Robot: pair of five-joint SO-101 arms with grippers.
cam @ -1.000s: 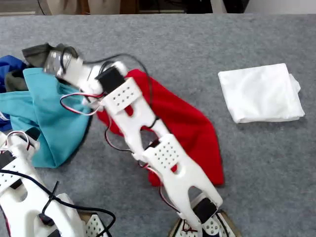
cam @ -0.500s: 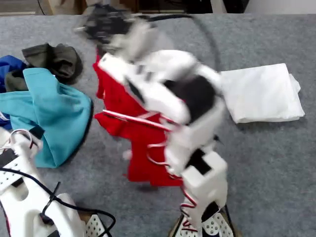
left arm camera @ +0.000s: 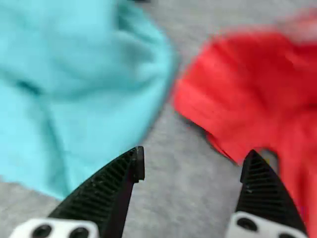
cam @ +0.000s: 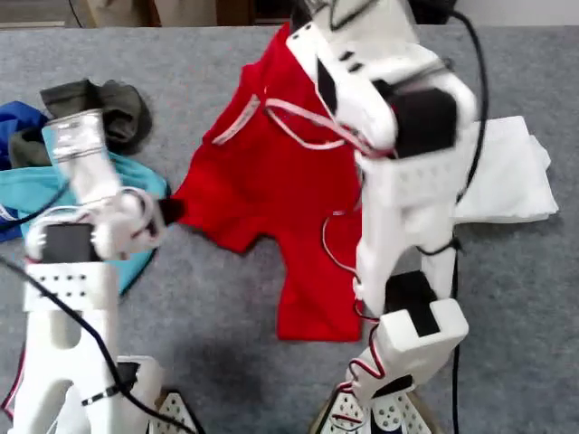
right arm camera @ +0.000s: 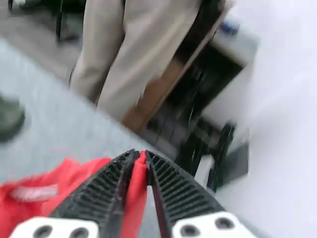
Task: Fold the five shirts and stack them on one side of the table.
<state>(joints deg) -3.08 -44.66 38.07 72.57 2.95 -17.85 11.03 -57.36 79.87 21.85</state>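
Right arm's shot up since a sec ago: back then it lay low across the table [cam: 516, 298], reaching twd the pile at the left. Now it stands tall mid-table, and the right gripper [right arm camera: 140, 156] is pinched tight on a fold of the red shirt [cam: 298, 199], up by the far edge. The shirt was bunched under the arm before. Now it's pulled out long, from the pinch at the far edge down twd the near side, w/ one sleeve sticking out to the left.

Left arm's moved too. It was tucked in the near-left corner and has now swung up and out. The left gripper [left arm camera: 194, 153] has its claws wide apart, nothing btwn them, over the bare grey strip btwn the teal shirt [cam: 54, 194] and the red sleeve.

Folded white shirt [cam: 507, 172] hasn't budged, still on the right side and partly behind the right arm. Dark olive shirt [cam: 99, 104] and blue shirt [cam: 14, 127] are still heaped at the far left, touching the teal one.
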